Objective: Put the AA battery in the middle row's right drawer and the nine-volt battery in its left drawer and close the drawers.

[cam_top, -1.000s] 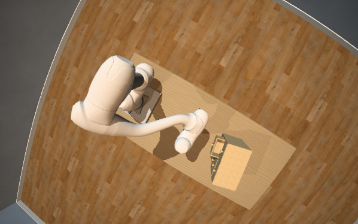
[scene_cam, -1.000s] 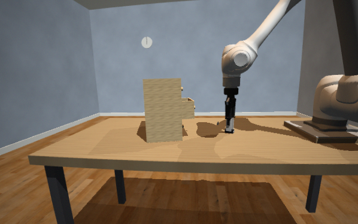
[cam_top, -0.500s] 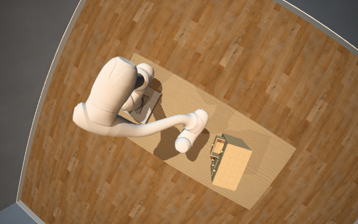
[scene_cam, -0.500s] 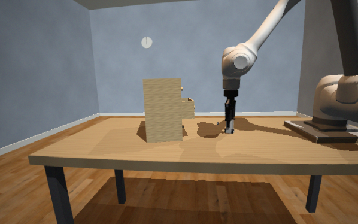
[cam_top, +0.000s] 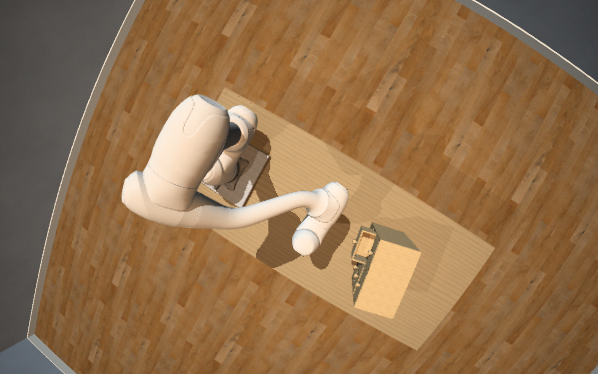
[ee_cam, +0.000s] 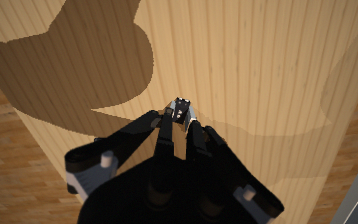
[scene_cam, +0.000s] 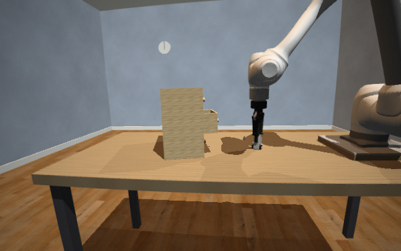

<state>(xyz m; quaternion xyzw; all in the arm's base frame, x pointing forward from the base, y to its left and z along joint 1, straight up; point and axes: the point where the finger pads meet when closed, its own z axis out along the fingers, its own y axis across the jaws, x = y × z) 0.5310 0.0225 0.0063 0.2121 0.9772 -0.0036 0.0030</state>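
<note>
The pale wooden box-shaped chest stands left on the wooden bench in the exterior view, the flat rectangular base slab right. The chest's near middle-row wooden drawer juts rightward. A small grey object lies between them, probably on the bench's far side.

The chest stands upright on the desk, left of the middle, set back from the front edge. One drawer juts out of its right side at middle height. To the right, the hand points straight down, low over the desk, apart from the chest. A tiny dark object lies just beside it, towards the back edge. The arm's base plate sits near the right end. A round clock hangs on the blue wall.
</note>
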